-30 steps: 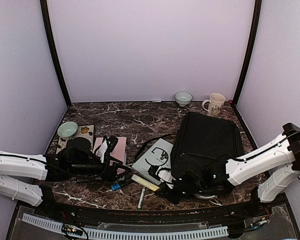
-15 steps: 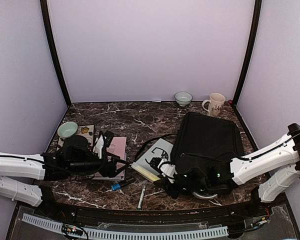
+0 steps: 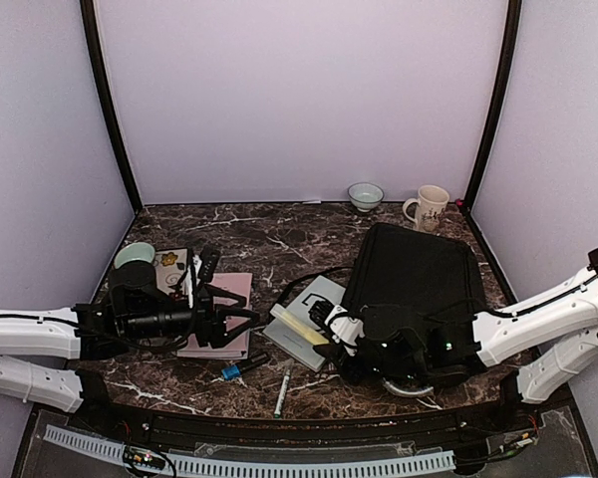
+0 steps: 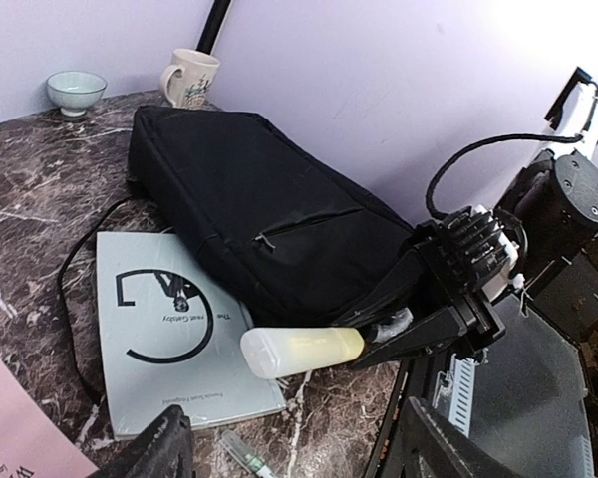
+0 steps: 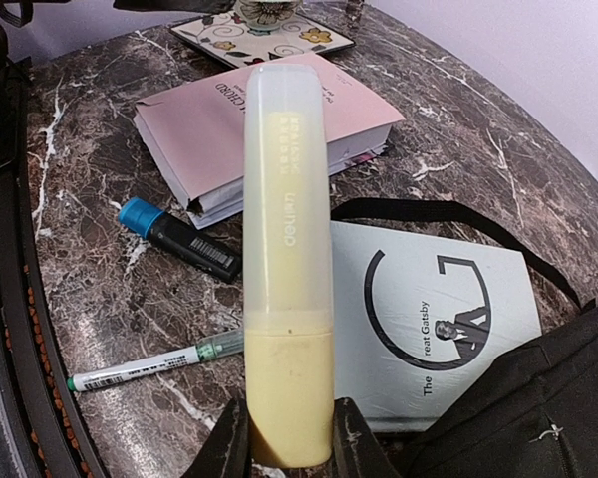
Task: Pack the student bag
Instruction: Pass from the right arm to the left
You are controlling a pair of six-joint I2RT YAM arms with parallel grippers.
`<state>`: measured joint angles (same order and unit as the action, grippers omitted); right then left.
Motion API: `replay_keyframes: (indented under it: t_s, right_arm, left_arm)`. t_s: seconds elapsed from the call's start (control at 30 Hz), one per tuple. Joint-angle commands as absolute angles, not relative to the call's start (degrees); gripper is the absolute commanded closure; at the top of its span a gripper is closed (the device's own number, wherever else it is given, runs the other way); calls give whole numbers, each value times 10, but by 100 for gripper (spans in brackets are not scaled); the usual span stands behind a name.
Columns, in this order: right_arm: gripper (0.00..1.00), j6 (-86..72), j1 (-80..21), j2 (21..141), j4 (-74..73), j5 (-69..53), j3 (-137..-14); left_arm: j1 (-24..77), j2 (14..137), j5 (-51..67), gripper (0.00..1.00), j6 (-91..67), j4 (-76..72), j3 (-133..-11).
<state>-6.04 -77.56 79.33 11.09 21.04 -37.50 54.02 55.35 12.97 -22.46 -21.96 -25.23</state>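
Comparing with a second back: the yellow highlighter [image 5: 287,249] has moved away from the left hand and is still clamped at its base in the right hand [image 5: 289,438], held out level above the grey book [image 5: 434,319]. The left hand [image 3: 224,304] has pulled back a little over the pink book [image 5: 269,119], jaws apart, nothing between them. The student bag [image 3: 414,279] lies flat on the right half of the counter, its near left corner just beside the right hand and its strap looping round the grey book. The front zipper looks shut in the left wrist view, and no opening is visible. Judgement: pick done, stowing not begun, and the bag likely needs opening first. Legible text: the grey book cover reads "The Great Gatsby". Lettering runs along the highlighter barrel but is too faint to make out. The pink book's spine print is only partly visible. The blue-capped marker [image 5: 179,239] and green pen [image 5: 149,368] carry labels too small to read.
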Motion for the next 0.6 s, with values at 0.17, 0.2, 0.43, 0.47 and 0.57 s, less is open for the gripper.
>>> replay_keyframes:
  t_s: [0.17, 0.2, 0.43, 0.47, 0.57]
  right_arm:
    - [91, -34, -774, 741, 102, 176, -359]
    - [91, -32, -773, 741, 99, 176, -359]
    - [91, -19, -774, 755, 86, 171, -373]
    - [91, -19, -773, 755, 85, 172, -374]
    - [91, -18, -773, 748, 87, 173, -373]
  left_arm:
    - [542, 618, 203, 27, -224, -303, -268]
    - [542, 628, 191, 28, -243, -301, -274]
    - [542, 705, 225, 32, -367, -394, -284]
    - [542, 712, 230, 32, -374, -402, -287]
    - [542, 736, 227, 34, -386, -399, -304]
